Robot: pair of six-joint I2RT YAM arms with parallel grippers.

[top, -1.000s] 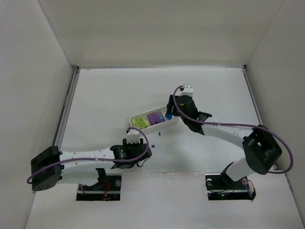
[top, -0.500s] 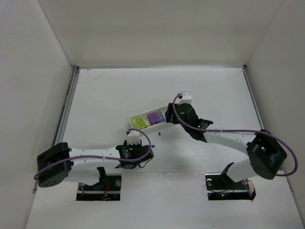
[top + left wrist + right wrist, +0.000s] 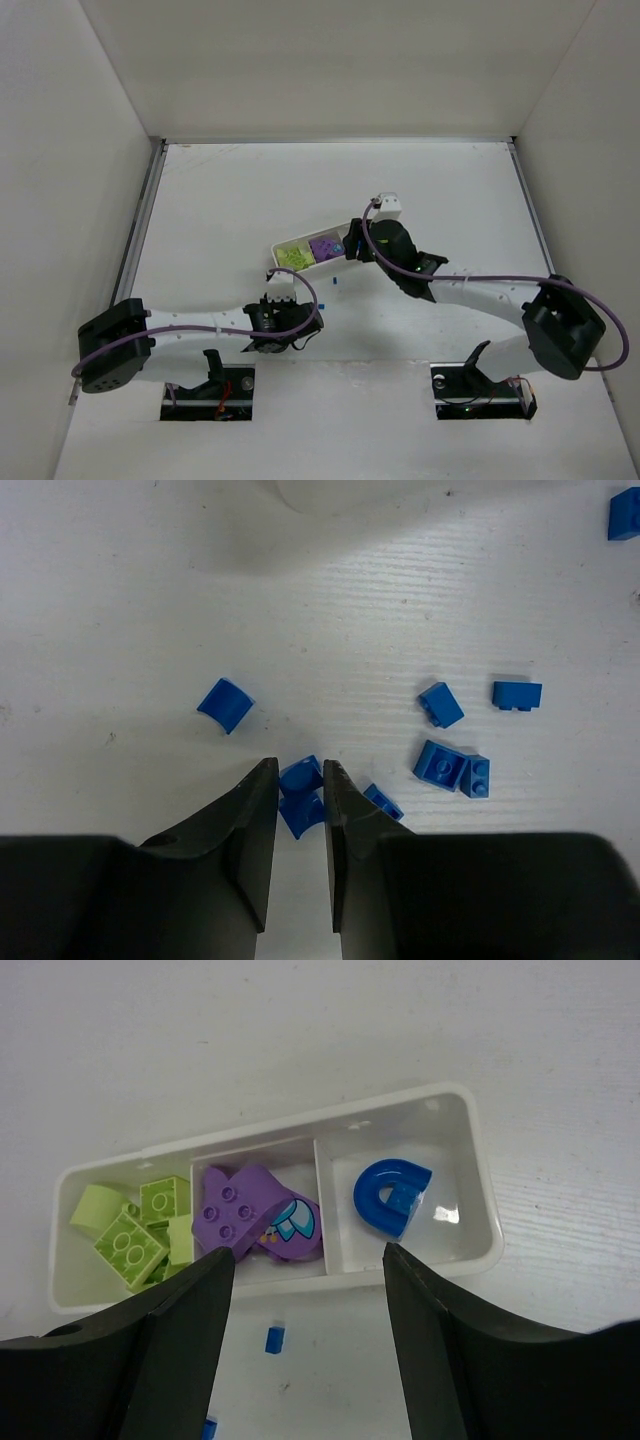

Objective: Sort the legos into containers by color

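A white table [image 3: 240, 190] is lying under soft, even light; plain white walls [image 3: 330, 70] are closing it in at the back and on both sides; a thin metal rail [image 3: 138, 225] is running along its left edge.

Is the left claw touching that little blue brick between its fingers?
Touching. The left wrist view shows the left gripper shut on the blue brick, with both fingers pressed against its sides.

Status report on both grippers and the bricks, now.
Left gripper shut on blue brick. Right gripper open, empty, over tray. Loose blue bricks beside left gripper unsorted. Second blue piece crowding the grip.
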